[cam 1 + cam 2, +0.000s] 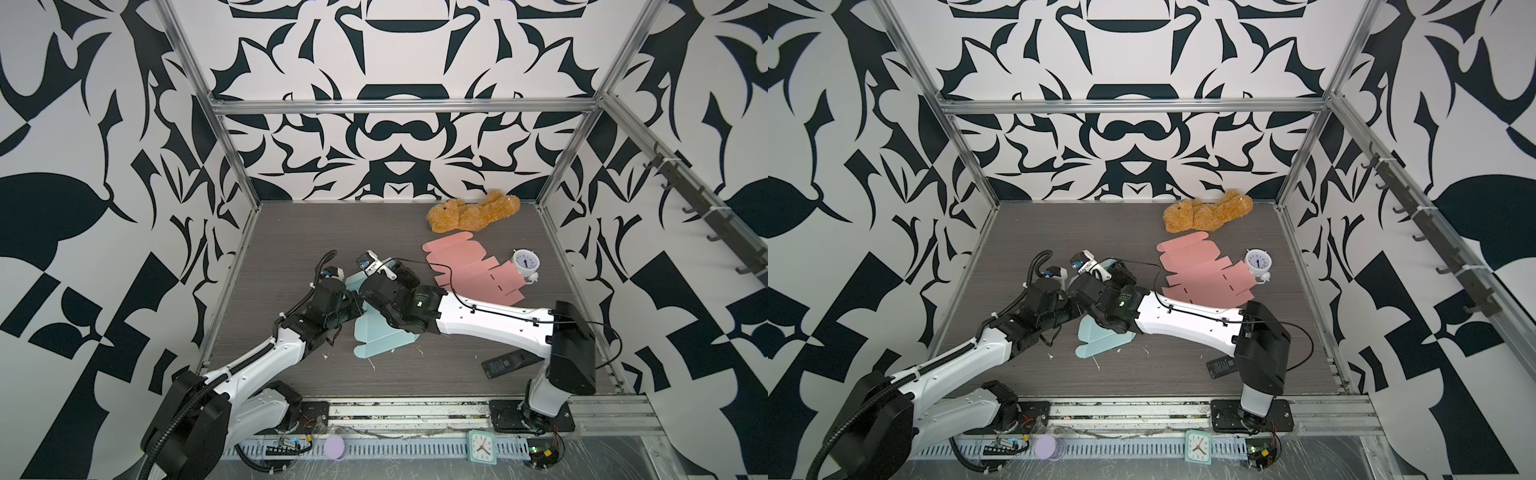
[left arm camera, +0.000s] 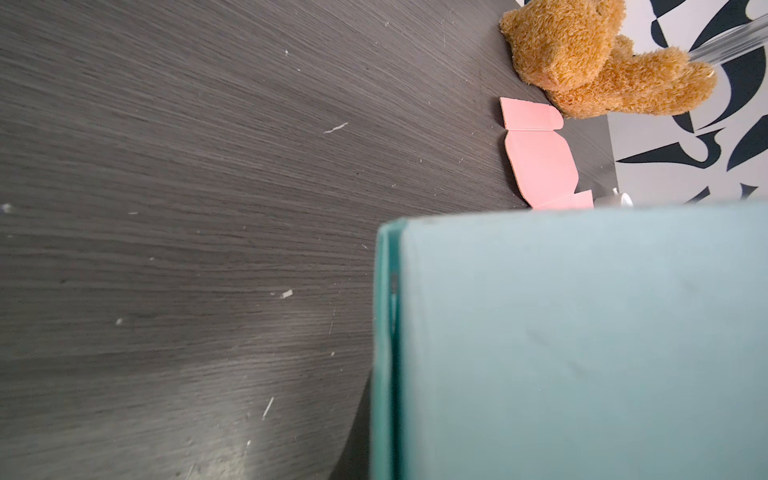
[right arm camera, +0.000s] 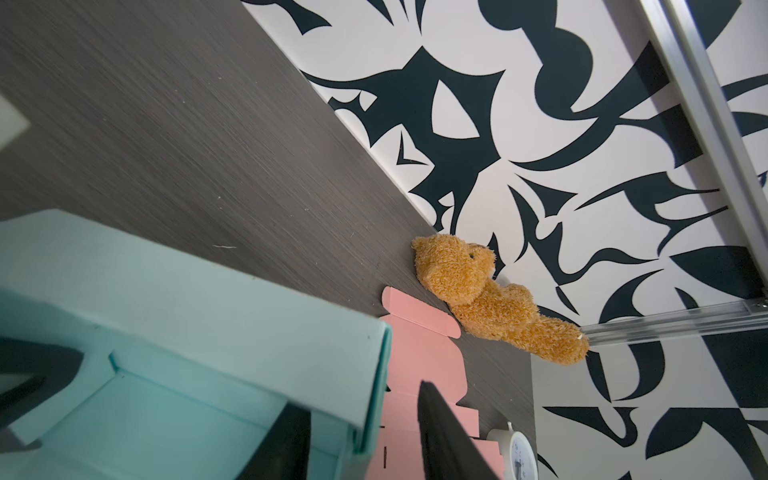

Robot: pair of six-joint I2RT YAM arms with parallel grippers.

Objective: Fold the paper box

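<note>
Table [image 1: 307,232]: dark wood grain. Both my arms reach to its left-middle, where the work sits.

Teal paper box [image 1: 372,330]: lies under my 2 wrists. The near end is flat, with flaps spread on the table. The far end is raised into walls; the right wrist view shows a corner with an open tray inside. Judgement: partly folded, near flaps not yet done.

Pink box blank [image 1: 469,270]: flat, well apart to the right, its far tip just beside the teddy bear [image 1: 473,214]. I judge the bear to be a bystander.

Right gripper [image 3: 363,409]: jaws apart. 1 finger [image 3: 291,444] is inside the tray and the other outside, with the box wall standing between them. No squeeze visible. Judgement: the straddle is there to steady or crease that wall.

Left gripper [image 1: 351,307]: mostly hidden where my 2 arms meet; its own camera shows a teal panel close up. Jaws closed; on what, I cannot tell. Judgement: it probably braces the box so it does not slide.
</note>
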